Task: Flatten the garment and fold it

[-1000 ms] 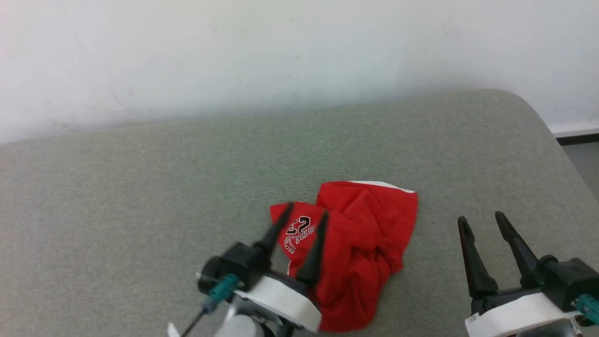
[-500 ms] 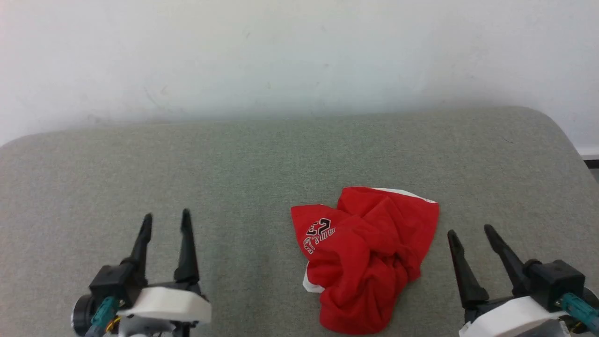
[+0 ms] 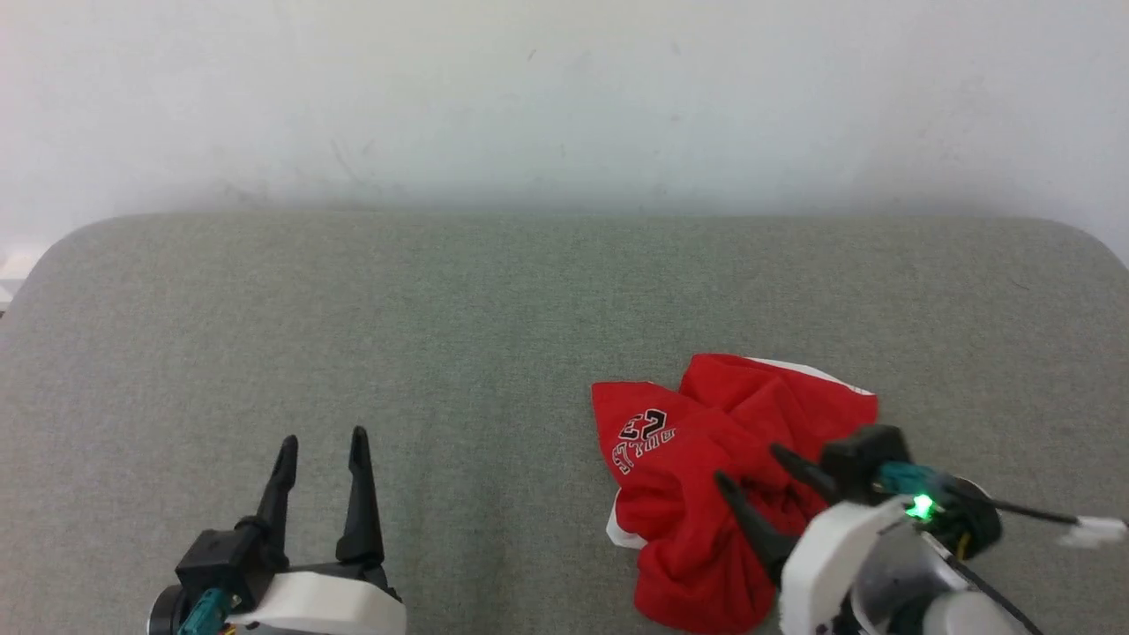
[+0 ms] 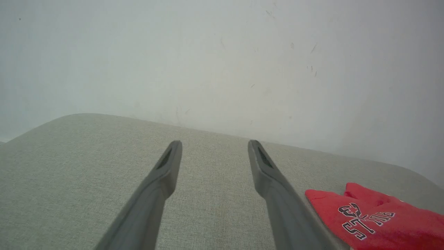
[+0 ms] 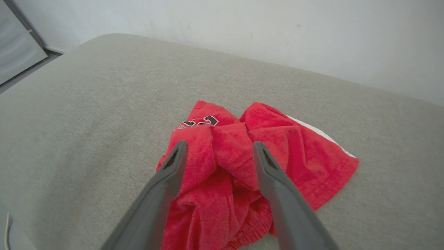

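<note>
Bright, diffuse light is falling evenly, shadows showing faint; the wall (image 3: 176, 88) is glaring white at upper left.

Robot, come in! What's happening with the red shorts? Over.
Left gripper open, empty. Right gripper open over crumpled red soft-fabric shorts. Nothing blocking.

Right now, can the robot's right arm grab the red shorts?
Probably yes: the right gripper is open and aimed at the crumpled red shorts close by, with nothing between them.

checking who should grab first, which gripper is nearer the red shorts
Right. The right gripper is open directly over the red shorts; the left gripper is open well off to their left.
</note>
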Available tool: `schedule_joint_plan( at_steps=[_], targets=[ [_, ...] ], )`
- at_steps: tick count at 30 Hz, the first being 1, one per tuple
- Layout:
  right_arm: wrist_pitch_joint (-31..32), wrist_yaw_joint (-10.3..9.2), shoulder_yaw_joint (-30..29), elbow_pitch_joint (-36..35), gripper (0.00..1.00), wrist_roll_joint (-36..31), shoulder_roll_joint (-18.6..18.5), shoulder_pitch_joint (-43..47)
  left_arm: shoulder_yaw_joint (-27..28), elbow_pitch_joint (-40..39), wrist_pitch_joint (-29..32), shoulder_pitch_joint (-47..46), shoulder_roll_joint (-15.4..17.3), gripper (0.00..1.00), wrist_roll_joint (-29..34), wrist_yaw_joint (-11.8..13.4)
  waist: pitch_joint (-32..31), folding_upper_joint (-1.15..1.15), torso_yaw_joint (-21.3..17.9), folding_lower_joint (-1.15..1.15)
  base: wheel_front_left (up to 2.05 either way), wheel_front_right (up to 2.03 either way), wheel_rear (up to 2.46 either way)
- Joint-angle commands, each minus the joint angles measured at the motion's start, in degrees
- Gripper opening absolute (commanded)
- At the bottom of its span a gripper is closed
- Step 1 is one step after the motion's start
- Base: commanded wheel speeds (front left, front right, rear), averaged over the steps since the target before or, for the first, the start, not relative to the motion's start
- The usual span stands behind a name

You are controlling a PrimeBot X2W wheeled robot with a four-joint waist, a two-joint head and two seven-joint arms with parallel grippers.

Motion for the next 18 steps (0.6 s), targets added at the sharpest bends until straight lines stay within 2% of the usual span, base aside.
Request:
schedule_joint_plan(
  at_steps=[1, 3, 4, 6, 9, 13, 18],
  targets=[
    [2.0, -0.03, 1.9, 1.7, 1.0, 1.5, -0.7, -2.6, -0.1, 0.1, -0.3, -0.3, -0.5, 1.0, 0.2, -0.6, 0.1, 0.0, 0.5, 0.0, 0.0, 0.0, 0.0],
    [4.7, -0.03, 4.3, 4.4, 1.0, 3.0, -1.9, -4.8, -0.2, 0.4, -0.3, -0.7, -0.9, 1.0, 0.4, -1.0, 0.2, 0.0, 0.7, 0.0, 0.0, 0.0, 0.0],
    [5.8, -0.03, 5.1, 5.6, 0.82, 4.0, -2.2, -5.7, -0.2, 0.5, -0.3, -0.8, -1.1, 1.0, 0.5, -1.3, 0.2, 0.0, 0.8, 0.0, 0.0, 0.0, 0.0],
    [6.4, -0.03, 6.3, 6.9, 0.0, 5.5, -2.8, -7.4, -0.1, 0.7, -0.3, -1.0, -1.5, 1.0, 0.7, -1.7, 0.4, 0.0, 0.8, 0.0, 0.0, 0.0, 0.0],
    [4.2, -0.03, 5.7, 6.6, 0.0, 6.3, -3.2, -9.2, 0.4, 0.7, -0.3, -1.1, -2.0, 1.0, 1.1, -2.0, 0.8, 0.0, 0.3, 0.0, 0.0, 0.0, 0.0],
    [0.8, -0.03, 1.6, 4.6, 0.0, 5.7, -3.3, -9.2, 1.1, 0.6, -0.3, -0.8, -2.4, 1.0, 1.4, -2.3, 1.1, 0.0, -0.6, 0.0, 0.0, 0.0, 0.0],
    [-3.2, -0.03, -13.7, 0.9, 0.0, 3.2, -1.2, -3.4, 1.5, 0.8, -0.3, -0.6, -3.0, 1.0, 2.1, -2.9, 0.8, 0.0, -2.1, 0.0, 0.0, 0.0, 0.0]
  ],
)
